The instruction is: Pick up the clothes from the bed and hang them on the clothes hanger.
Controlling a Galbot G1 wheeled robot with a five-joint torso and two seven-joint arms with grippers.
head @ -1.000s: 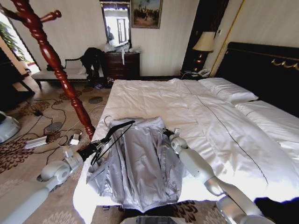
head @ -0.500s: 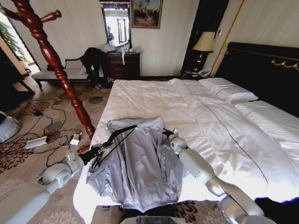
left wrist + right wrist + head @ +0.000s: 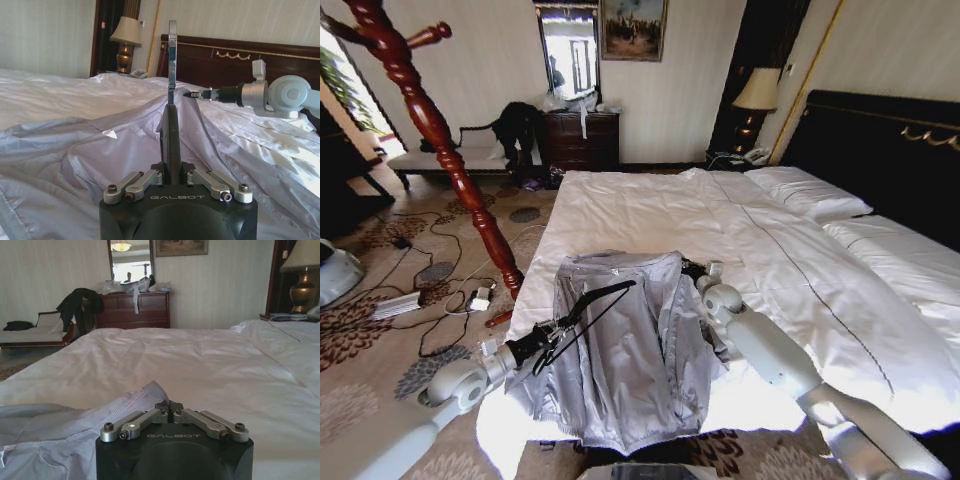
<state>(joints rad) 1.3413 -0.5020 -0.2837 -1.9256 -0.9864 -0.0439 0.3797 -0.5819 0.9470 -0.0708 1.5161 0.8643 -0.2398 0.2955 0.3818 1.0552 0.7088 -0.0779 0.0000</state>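
Note:
The light grey clothes point(image 3: 630, 360) lie spread on the near corner of the white bed point(image 3: 650, 210). My left gripper point(image 3: 542, 342) is shut on the black clothes hanger point(image 3: 595, 300), which it holds low over the jacket's left side. In the left wrist view the clothes hanger point(image 3: 171, 130) stands up from my left gripper point(image 3: 171, 172), silver hook at its far end. My right gripper point(image 3: 690, 268) is shut on the jacket's upper right edge. The right wrist view shows the right gripper point(image 3: 169, 406) pinching the clothes point(image 3: 75, 435), and the fabric rises to a peak at the right gripper point(image 3: 191, 94).
A turned red-brown wooden post point(image 3: 440, 140) stands just left of the bed. Cables and small devices point(image 3: 430, 270) litter the carpet beyond it. A dresser point(image 3: 580, 140), a bench with a black garment heap point(image 3: 515, 125), a lamp point(image 3: 757, 95), pillows point(image 3: 810, 195) and the dark headboard point(image 3: 880, 150) are farther off.
My right gripper rose and is now shut on the jacket's top edge. My left gripper carried the hanger right, farther over the jacket.

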